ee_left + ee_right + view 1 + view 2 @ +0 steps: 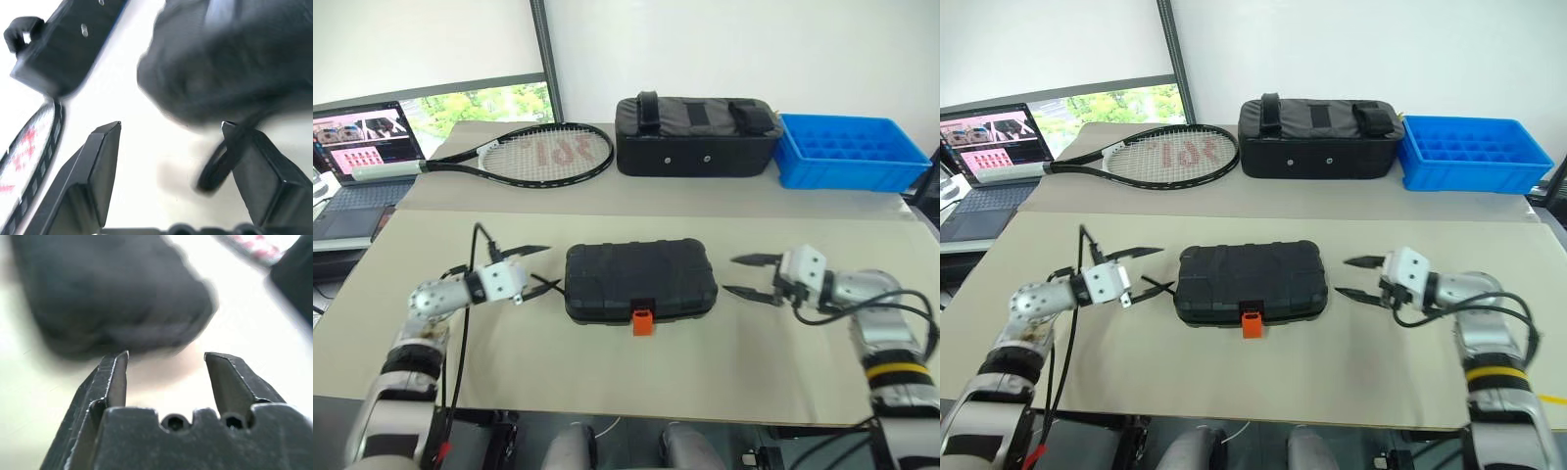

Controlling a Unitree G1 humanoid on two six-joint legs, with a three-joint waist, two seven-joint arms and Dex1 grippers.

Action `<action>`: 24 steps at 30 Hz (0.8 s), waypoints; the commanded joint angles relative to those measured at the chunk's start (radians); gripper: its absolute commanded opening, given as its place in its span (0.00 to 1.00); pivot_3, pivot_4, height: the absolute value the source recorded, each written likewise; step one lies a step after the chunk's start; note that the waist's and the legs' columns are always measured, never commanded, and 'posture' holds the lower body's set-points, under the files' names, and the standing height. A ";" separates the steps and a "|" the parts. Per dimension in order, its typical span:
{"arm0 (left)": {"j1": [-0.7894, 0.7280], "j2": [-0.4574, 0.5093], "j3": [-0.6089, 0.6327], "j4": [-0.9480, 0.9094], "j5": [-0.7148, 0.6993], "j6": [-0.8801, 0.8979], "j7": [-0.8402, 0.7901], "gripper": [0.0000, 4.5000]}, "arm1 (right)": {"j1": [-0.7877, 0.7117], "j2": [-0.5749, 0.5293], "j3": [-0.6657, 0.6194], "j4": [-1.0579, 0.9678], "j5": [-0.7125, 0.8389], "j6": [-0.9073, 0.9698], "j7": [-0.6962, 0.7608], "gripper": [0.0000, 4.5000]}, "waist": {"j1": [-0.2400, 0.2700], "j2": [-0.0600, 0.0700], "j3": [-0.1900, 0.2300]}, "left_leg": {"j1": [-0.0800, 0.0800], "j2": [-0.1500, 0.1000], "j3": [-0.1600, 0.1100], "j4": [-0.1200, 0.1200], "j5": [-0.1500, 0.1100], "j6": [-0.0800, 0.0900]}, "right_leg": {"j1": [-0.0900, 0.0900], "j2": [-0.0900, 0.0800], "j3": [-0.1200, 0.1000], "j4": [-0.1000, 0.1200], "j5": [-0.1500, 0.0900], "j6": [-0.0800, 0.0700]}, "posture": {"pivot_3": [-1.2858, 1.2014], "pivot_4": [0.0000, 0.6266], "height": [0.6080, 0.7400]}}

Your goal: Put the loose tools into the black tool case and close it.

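Left end effector [540, 268] hovering spread, empty, just left of black tool case [639, 278] | right end effector [747, 276] hovering spread, empty, right of case | case lying shut mid-worktop [607, 362], orange latch [642, 320] facing near | tennis racket [533, 154], black bag [695, 135], blue bin [850, 150] sitting far

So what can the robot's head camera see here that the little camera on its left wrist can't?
Left eye view alone: the laptop, the blue tray, the right gripper with fingers apart, and the orange latch on the closed black tool case.

Left wrist view alone: a close look between the left gripper's parted fingers, with a cable loop beside one.

Both: the case, the tennis racket, the black fabric bag and the table.
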 commanded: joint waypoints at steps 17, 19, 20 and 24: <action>-0.435 -0.197 -0.014 -0.204 -0.203 0.600 -0.134 0.74 | -0.230 0.243 0.165 -0.112 -0.067 0.287 -0.298 0.61 | -0.009 -0.005 0.002 | -0.005 -0.001 -0.002 0.009 0.004 0.006 | -0.001 0.003 -0.001 -0.001 0.003 0.001 | 0.52 0.24 0.76; -0.437 -0.217 -0.037 -0.238 -0.204 0.629 -0.164 0.74 | -0.289 0.262 0.152 -0.014 -0.112 0.227 -0.380 0.61 | -0.006 -0.005 0.002 | -0.004 -0.001 -0.002 0.009 0.004 0.006 | -0.001 0.003 -0.001 -0.001 0.003 0.000 | 0.52 0.24 0.76; -0.435 -0.226 -0.047 -0.254 -0.205 0.645 -0.176 0.74 | -0.312 0.270 0.144 0.025 -0.130 0.202 -0.420 0.61 | -0.004 -0.005 0.002 | -0.005 -0.001 -0.002 0.009 0.004 0.007 | -0.001 0.003 -0.001 -0.001 0.003 0.000 | 0.52 0.24 0.76; -0.422 -0.271 -0.082 -0.281 -0.187 0.681 -0.176 0.74 | -0.317 0.290 0.110 0.046 -0.120 0.186 -0.467 0.61 | 0.001 -0.005 0.002 | -0.005 -0.001 -0.002 0.009 0.004 0.007 | -0.001 0.003 -0.001 -0.001 0.003 0.000 | 0.52 0.24 0.76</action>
